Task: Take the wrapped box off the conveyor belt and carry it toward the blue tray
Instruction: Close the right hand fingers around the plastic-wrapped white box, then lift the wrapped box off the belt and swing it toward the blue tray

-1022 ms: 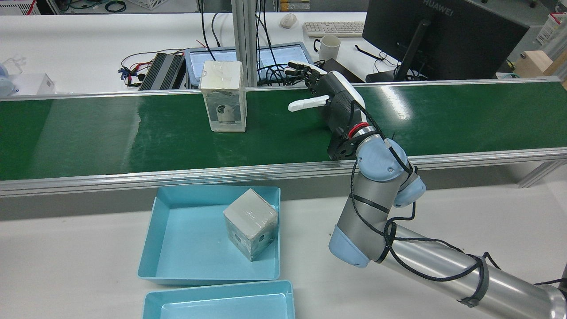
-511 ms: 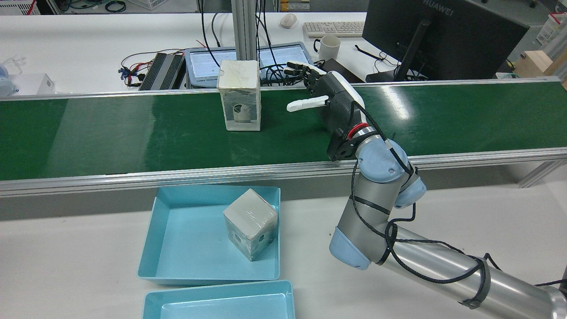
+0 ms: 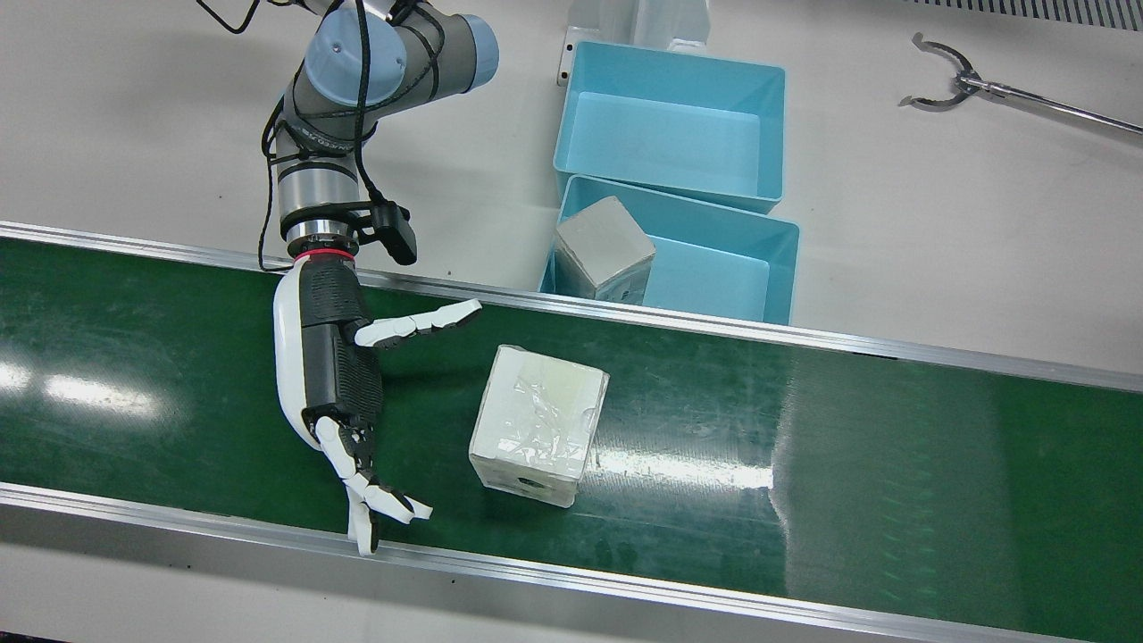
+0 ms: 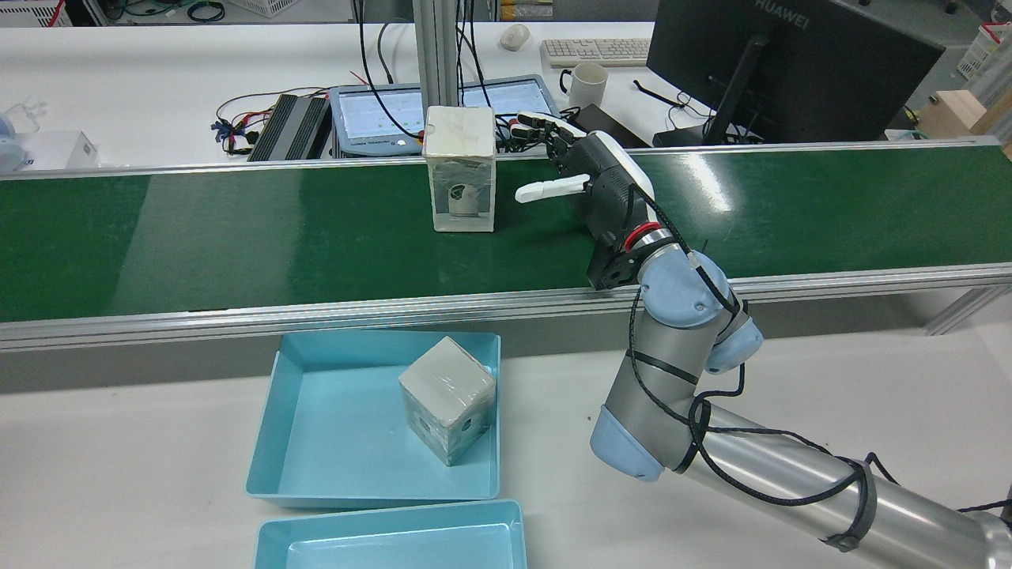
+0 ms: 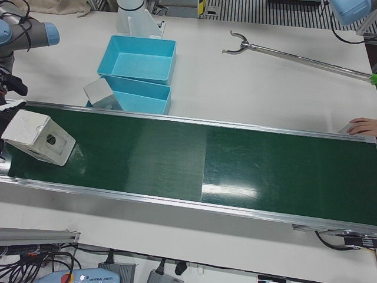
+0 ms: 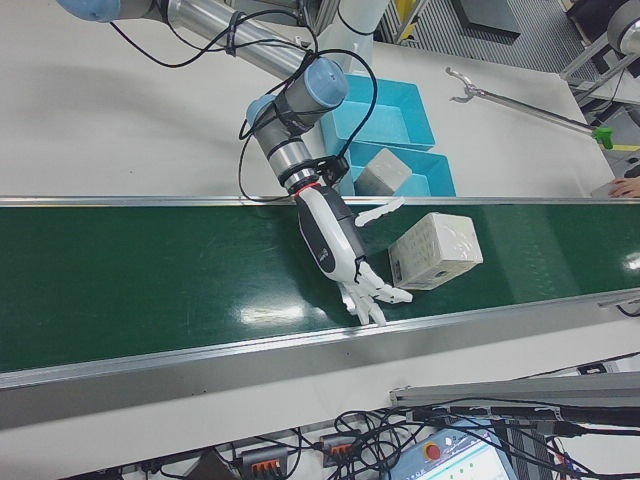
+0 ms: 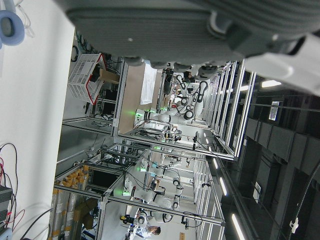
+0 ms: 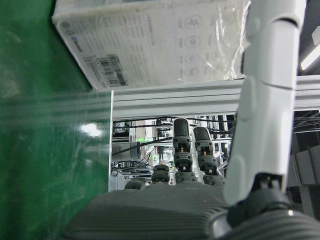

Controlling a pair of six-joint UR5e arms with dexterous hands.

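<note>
The wrapped box point(image 3: 538, 425), white under clear film, stands on the green conveyor belt point(image 3: 804, 464). It also shows in the rear view point(image 4: 461, 167) and the right-front view point(image 6: 435, 250). My right hand point(image 3: 335, 375) is open low over the belt, thumb and fingers spread toward the box, a small gap apart. In the right hand view the box point(image 8: 150, 40) fills the top. The blue tray point(image 4: 332, 427) sits beside the belt and holds another wrapped box point(image 4: 448, 399). My left hand point(image 7: 165, 30) shows only as a palm edge, with nothing in it.
A second, empty blue tray point(image 3: 670, 134) sits behind the first. A metal reach tool point(image 3: 982, 85) lies on the white table. A monitor point(image 4: 791, 63), mug point(image 4: 587, 83) and cables stand beyond the belt. A person's hand point(image 5: 362, 125) rests at the belt's far end.
The wrapped box has travelled along the belt toward my right hand, closing most of the gap. The right hand has barely moved and stays open.
</note>
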